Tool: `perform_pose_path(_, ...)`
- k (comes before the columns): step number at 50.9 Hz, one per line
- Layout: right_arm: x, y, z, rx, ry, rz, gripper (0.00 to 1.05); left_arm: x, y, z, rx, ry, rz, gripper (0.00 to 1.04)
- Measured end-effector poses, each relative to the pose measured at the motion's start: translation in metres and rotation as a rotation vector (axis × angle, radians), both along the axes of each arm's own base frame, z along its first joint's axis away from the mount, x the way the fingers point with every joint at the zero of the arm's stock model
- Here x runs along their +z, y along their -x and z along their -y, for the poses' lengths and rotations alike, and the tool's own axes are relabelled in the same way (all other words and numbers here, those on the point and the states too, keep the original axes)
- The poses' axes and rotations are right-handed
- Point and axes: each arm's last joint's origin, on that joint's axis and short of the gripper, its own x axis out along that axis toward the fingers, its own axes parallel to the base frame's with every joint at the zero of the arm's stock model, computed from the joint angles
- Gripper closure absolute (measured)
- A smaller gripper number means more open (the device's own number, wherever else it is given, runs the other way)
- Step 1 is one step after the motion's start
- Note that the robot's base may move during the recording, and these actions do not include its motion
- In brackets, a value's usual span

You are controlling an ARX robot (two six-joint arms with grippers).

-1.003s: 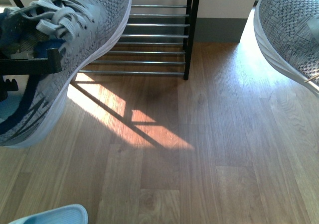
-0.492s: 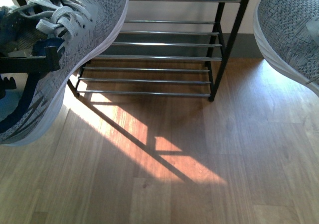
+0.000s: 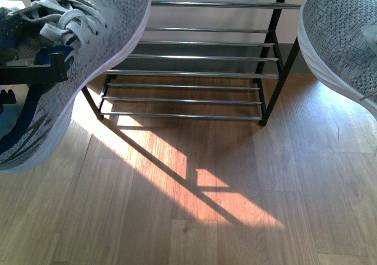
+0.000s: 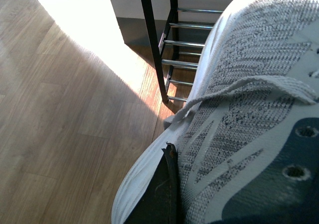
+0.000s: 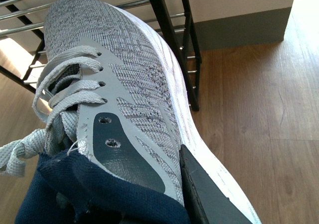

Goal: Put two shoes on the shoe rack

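Both grey knit shoes hang in the air in front of the shoe rack (image 3: 206,57), whose chrome bars and black frame stand on the floor straight ahead. The left shoe (image 3: 100,23) fills the upper left of the front view, toe pointing at the rack. My left gripper (image 3: 44,70) is shut on its side by the laces; one dark finger (image 4: 167,189) presses against the sole edge. The right shoe (image 3: 341,35) is at the upper right. My right gripper (image 5: 149,194) is shut on its collar, one finger (image 5: 204,194) outside against the white sole, the other hidden inside.
Wooden plank floor (image 3: 194,229) stretches below the shoes, with a bright sunlit patch (image 3: 171,159) crossed by the rack's shadow. A white wall with a grey skirting (image 5: 239,27) runs behind the rack.
The rack has shifted right and come into fuller view, now centred between the shoes. Both shoes stay held in the same places. A light blue slipper at bottom left has left the view.
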Motion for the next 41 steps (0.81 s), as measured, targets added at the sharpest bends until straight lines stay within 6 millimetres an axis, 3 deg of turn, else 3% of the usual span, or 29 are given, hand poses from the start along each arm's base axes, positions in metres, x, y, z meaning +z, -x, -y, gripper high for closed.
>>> perform_pose_path(41, -0.0003, 0.0002, 0.0001, -0.001, 0.0, -0.001, 1.03, -0.0004, 0.0003, 0.0001, -0.002, 0.0, -0.002, 1.03)
